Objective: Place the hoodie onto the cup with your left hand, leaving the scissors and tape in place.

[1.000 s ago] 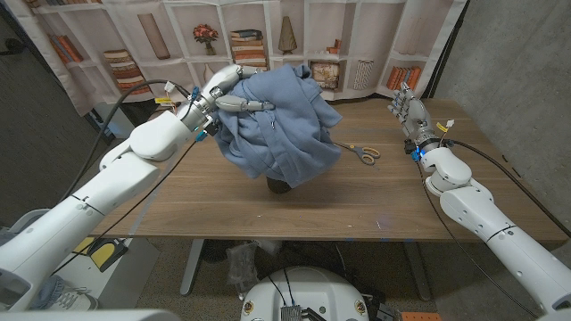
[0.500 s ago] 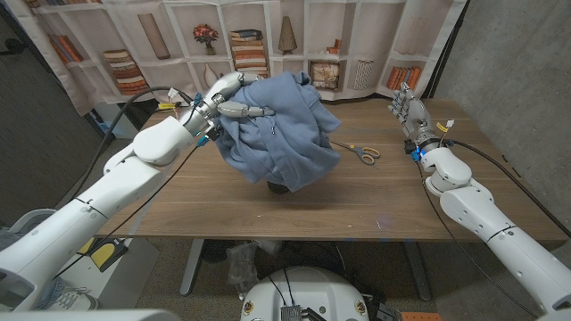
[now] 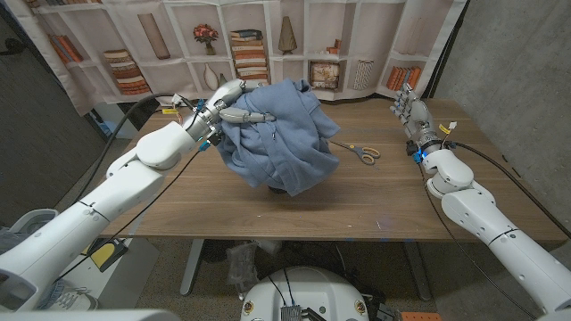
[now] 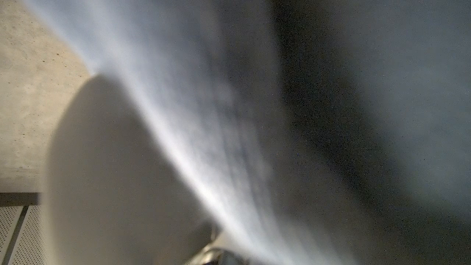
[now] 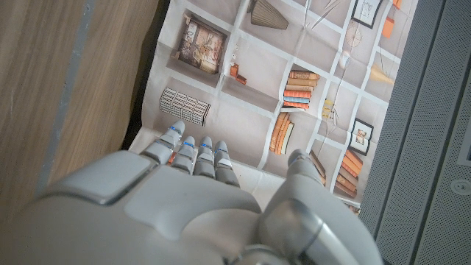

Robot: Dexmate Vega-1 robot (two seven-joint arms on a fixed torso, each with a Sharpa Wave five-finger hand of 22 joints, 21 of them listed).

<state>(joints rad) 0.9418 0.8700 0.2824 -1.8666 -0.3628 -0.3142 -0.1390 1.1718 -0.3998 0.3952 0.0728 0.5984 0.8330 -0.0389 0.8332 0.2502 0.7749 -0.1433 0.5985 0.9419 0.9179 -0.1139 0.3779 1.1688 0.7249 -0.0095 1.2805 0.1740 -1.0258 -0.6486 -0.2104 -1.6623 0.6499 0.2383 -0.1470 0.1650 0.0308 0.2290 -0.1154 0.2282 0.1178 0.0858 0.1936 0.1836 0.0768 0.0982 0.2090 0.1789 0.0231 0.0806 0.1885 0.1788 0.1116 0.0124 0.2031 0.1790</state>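
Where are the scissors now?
In the head view the scissors lie on the table, just right of the blue hoodie, toward the right hand.

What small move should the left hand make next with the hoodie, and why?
Probably open the fingers and draw back. The left hand grips the hoodie, which already hangs draped over something dark, likely the cup, showing under its hem. The scissors lie just beside the cloth, so avoid dragging it.
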